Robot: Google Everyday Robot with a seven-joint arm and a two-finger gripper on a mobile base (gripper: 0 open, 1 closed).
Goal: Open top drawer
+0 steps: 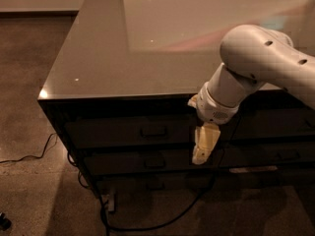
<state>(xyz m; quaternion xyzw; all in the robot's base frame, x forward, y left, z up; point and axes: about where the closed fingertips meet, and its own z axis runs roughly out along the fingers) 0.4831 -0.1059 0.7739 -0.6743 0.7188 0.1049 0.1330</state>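
Observation:
The top drawer (118, 132) is the uppermost dark front under the cabinet's glossy top, and it stands shut. Its small rectangular pull (153, 131) sits at the centre of the front. My gripper (203, 154) hangs downward from the white arm (256, 58), in front of the drawer fronts. It is to the right of the pull and slightly below it, at about the seam between the top and second drawers. It does not touch the pull.
The cabinet top (147, 43) is a reflective slab with its corner at the left (42, 95). Slimmer drawers with like pulls (155, 162) lie below. A black cable (162, 220) and a power strip (110, 200) lie on the floor by the cabinet's base.

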